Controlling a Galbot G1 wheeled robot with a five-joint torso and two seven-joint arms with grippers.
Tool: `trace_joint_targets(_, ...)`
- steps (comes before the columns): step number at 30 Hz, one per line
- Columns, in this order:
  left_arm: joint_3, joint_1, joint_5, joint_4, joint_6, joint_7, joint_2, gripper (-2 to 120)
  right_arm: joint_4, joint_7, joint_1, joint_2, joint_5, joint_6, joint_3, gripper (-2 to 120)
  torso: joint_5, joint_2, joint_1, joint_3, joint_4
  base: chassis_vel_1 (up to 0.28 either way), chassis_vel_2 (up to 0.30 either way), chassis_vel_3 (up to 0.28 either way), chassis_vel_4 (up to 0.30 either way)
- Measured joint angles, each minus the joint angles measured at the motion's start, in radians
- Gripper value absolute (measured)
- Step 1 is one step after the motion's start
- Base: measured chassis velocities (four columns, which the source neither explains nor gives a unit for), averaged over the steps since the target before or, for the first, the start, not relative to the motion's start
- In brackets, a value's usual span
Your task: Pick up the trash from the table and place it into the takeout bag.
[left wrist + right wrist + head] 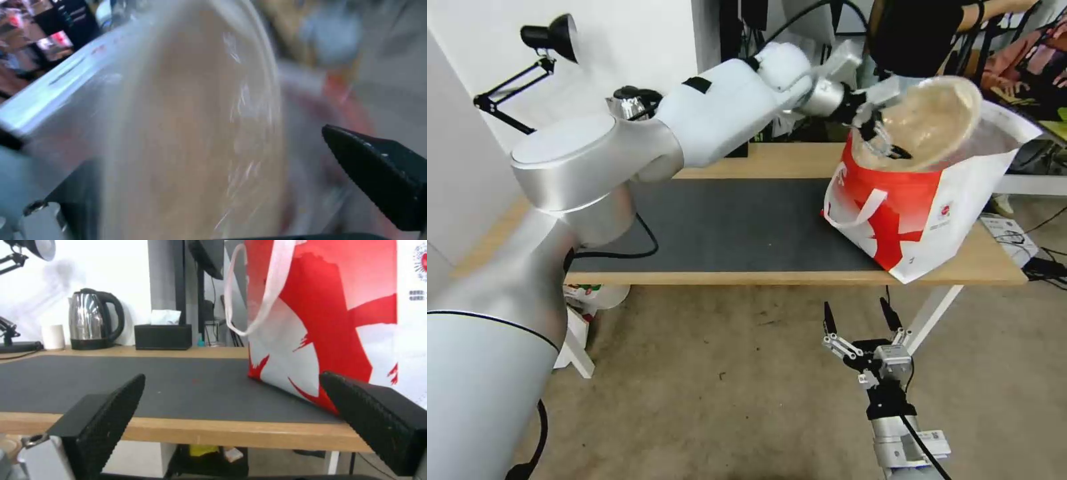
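The beige paper bowl point(937, 117) stands tilted on its side in the open mouth of the takeout bag point(924, 213), which sits at the right end of the table point(984, 263). My left gripper point(882, 138) reaches across to the bowl's near rim and is open, its fingers wide on either side of the rim. Up close in the left wrist view the bowl point(191, 133) is a blur beside one black fingertip point(378, 173). My right gripper point(860, 317) hangs open and holds nothing, below the table's front edge in front of the bag point(329, 323).
A dark grey mat point(727, 220) covers the tabletop. At the back left stand a steel kettle point(91, 320), a black tissue box point(163, 336) and a small white cup point(53, 336). A black desk lamp point(550, 37) leans over the far left corner.
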Motion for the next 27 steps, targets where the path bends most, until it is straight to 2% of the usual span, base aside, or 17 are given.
trace_joint_targets(1,-0.006,0.003,-0.026,-0.005,0.014,-0.016,-0.001,100,0.000,0.000,0.000,0.000,0.000,0.000,0.000,100,0.0000,0.000,0.000,0.000,0.0001,0.000,0.000,0.000,0.000)
trace_joint_targets(2,-0.008,0.002,-0.030,-0.016,0.025,-0.092,-0.009,100,0.000,0.000,0.001,0.000,0.000,0.000,0.000,100,0.0001,0.000,0.000,0.000,-0.0018,0.000,0.000,0.000,0.000)
trace_joint_targets(3,-0.008,0.002,-0.030,-0.016,0.025,-0.092,-0.009,100,0.000,0.000,0.001,0.000,0.000,0.000,0.000,100,0.0001,0.000,0.000,0.000,-0.0018,0.000,0.000,0.000,0.000)
trace_joint_targets(4,-0.001,-0.009,0.008,-0.004,0.011,-0.060,-0.010,100,0.000,0.000,0.000,0.000,0.000,0.000,0.000,100,0.0006,0.000,0.000,0.000,-0.0018,0.000,0.000,0.000,0.000)
trace_joint_targets(6,-0.002,-0.010,0.080,-0.019,0.001,-0.080,-0.010,100,0.000,0.000,0.000,0.000,0.000,0.000,0.000,100,0.0007,0.000,0.000,0.000,-0.0015,0.000,0.000,0.000,0.000)
trace_joint_targets(8,-0.007,-0.010,0.086,-0.015,-0.002,-0.059,-0.010,100,0.000,0.000,0.000,0.000,0.000,0.000,0.000,100,0.0004,0.000,0.000,0.000,-0.0012,0.000,0.000,0.000,0.000)
trace_joint_targets(9,-0.026,-0.008,0.073,-0.022,0.026,-0.044,-0.008,100,0.000,0.000,0.000,0.000,0.000,0.000,0.000,100,0.0002,0.000,0.000,0.000,-0.0001,0.000,0.000,0.000,0.000)
trace_joint_targets(10,-0.035,-0.006,0.025,-0.046,0.063,-0.110,-0.007,100,0.000,0.000,0.001,0.000,0.000,0.000,0.000,100,0.0000,0.000,0.000,0.000,-0.0004,0.000,0.000,0.000,0.000)
trace_joint_targets(12,-0.040,-0.008,-0.060,-0.025,0.098,-0.133,-0.008,100,0.000,0.000,0.000,0.000,0.000,0.000,0.000,100,0.0003,0.000,0.000,0.000,-0.0006,0.000,0.000,0.000,0.000)
trace_joint_targets(13,-0.040,-0.008,-0.060,-0.025,0.098,-0.133,-0.008,100,0.000,0.000,0.000,0.000,0.000,0.000,0.000,100,0.0003,0.000,0.000,0.000,-0.0006,0.000,0.000,0.000,0.000)
trace_joint_targets(14,-0.041,-0.009,-0.072,-0.027,0.135,-0.199,-0.009,100,0.000,0.000,0.000,0.000,0.000,0.000,0.000,100,0.0002,0.000,0.000,0.000,-0.0012,0.000,0.000,0.000,0.000)
trace_joint_targets(15,-0.033,-0.009,-0.033,-0.021,0.127,-0.249,-0.009,100,0.000,0.000,0.000,0.000,0.000,0.000,0.000,100,0.0003,0.000,0.000,0.000,-0.0015,0.000,0.000,0.000,0.000)
trace_joint_targets(16,-0.029,-0.009,0.002,-0.012,0.107,-0.249,-0.008,100,0.000,0.000,0.000,0.000,0.000,0.000,0.000,100,0.0003,0.000,0.000,0.000,-0.0015,0.000,0.000,0.000,0.000)
trace_joint_targets(17,-0.036,-0.004,0.055,0.006,0.083,-0.142,0.001,100,0.000,0.000,0.000,0.000,0.000,0.000,0.000,100,0.0004,0.000,0.000,0.000,-0.0003,0.000,0.000,0.000,0.000)
trace_joint_targets(19,-0.044,0.006,0.017,-0.019,0.113,-0.144,0.009,100,0.000,0.000,0.001,0.000,0.000,0.000,0.000,100,0.0003,0.000,0.000,0.000,-0.0002,0.000,0.000,0.000,0.000)
trace_joint_targets(21,-0.040,0.015,-0.056,-0.025,0.116,-0.191,0.016,100,0.000,0.000,0.000,0.000,0.000,0.000,0.000,100,-0.0001,0.000,0.000,0.000,-0.0003,0.000,0.000,0.000,0.000)
trace_joint_targets(27,-0.035,0.010,0.024,-0.011,0.114,-0.133,0.021,100,0.000,0.000,0.000,0.000,0.000,0.000,0.000,100,0.0004,0.000,0.000,0.000,-0.0012,0.000,0.000,0.000,0.000)
